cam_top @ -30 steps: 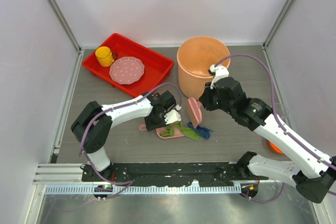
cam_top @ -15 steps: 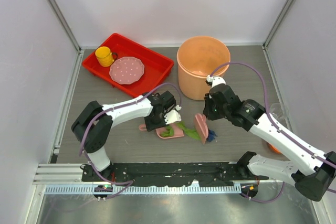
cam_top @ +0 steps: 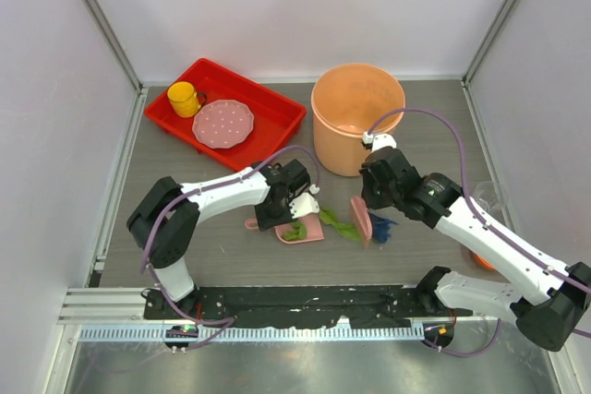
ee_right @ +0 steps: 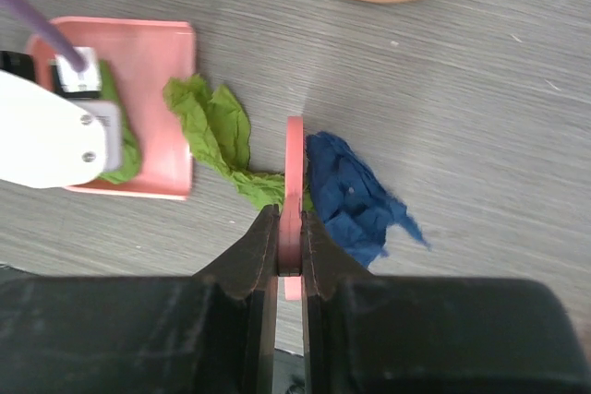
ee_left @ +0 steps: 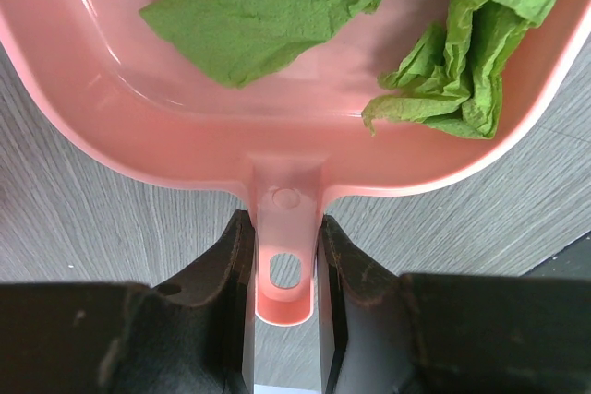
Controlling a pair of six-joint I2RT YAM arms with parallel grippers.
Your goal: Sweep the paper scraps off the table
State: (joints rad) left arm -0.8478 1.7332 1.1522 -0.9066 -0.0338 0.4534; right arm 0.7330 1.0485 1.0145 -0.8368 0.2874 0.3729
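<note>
Our left hand [ee_left: 284,239] is clamped on the dustpan [ee_left: 185,131] handle, with green scraps [ee_left: 277,16] lying in the pan. Our right hand [ee_right: 290,228] pinches the brush [ee_right: 295,149]. On the worktop [ee_right: 480,117], a green scrap [ee_right: 217,126] lies between brush and dustpan, and a blue scrap [ee_right: 351,196] lies on the brush's other side.

White arms [cam_top: 226,193], black joints [cam_top: 277,198], purple cables [cam_top: 420,111]

On my feed a red tray [cam_top: 273,113] sits far left. It holds a yellow mug [cam_top: 184,98], upright at its left end, and a pink dotted plate [cam_top: 223,123] just beside the mug. Right of the tray stands an orange bucket [cam_top: 338,149], mouth up. Nearer me a pink dustpan [cam_top: 312,233] lies flat, handle pointing left. A pink brush [cam_top: 361,215] stands on edge to its right, apart from it. I see a small orange thing [cam_top: 482,258] at the right edge, mostly hidden.
</note>
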